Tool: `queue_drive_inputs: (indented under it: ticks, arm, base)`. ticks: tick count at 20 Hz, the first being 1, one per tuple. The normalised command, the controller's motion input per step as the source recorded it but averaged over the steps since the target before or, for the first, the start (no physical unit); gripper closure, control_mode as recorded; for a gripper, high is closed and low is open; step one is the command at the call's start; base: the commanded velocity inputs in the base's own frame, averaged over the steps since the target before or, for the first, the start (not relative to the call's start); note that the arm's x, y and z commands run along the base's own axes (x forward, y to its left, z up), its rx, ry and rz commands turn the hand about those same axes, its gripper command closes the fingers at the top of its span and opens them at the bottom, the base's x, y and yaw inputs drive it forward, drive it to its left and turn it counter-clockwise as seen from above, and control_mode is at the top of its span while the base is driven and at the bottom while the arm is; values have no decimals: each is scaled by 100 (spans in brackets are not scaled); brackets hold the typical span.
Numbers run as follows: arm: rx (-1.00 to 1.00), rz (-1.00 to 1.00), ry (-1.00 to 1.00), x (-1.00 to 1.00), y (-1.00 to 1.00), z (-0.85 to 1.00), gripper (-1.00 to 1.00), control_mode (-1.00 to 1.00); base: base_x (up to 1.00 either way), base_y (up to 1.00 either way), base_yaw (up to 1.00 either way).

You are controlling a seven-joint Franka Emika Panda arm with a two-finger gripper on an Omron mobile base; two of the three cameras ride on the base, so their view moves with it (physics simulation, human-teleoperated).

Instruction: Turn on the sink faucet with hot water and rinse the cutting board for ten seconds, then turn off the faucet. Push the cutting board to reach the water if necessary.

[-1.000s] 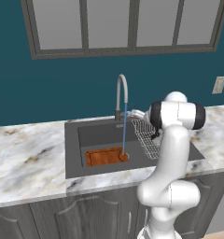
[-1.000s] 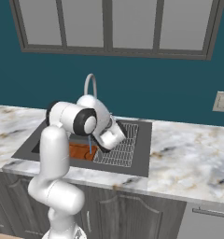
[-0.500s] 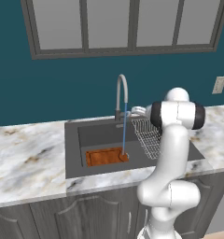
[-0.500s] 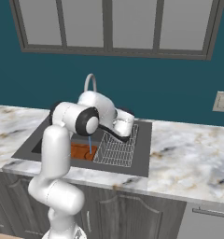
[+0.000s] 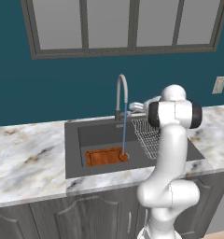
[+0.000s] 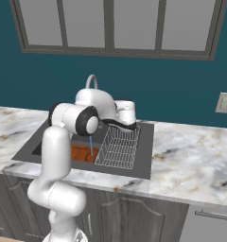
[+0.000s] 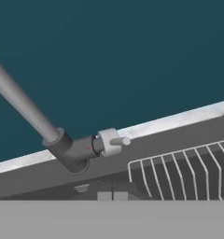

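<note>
**Water running onto the board, hand beside the faucet**

No writing is showing on any surface. The arm is reaching from lower right of the left base view, its wrist bending toward the sink faucet [image 5: 122,95] at centre. The gripper [image 7: 113,196] is sitting closed and empty, facing the faucet's side lever [image 7: 115,141]. The water [image 5: 124,133] is falling onto the cutting board [image 5: 106,156], which is lying in the sink [image 5: 73,144] left of the dish rack [image 5: 149,135].
</note>
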Motion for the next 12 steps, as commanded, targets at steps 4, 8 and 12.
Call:
queue_drive_inputs:
  ticks: [4,8,12]
  arm:
    - [0,10,0,0,0,0,100,-100]
    - [0,16,0,0,-7,0,100,-100]
    - [0,16,0,0,-16,0,100,-100]
  base:
    - [0,0,0]
    - [0,0,0]
    - [0,0,0]
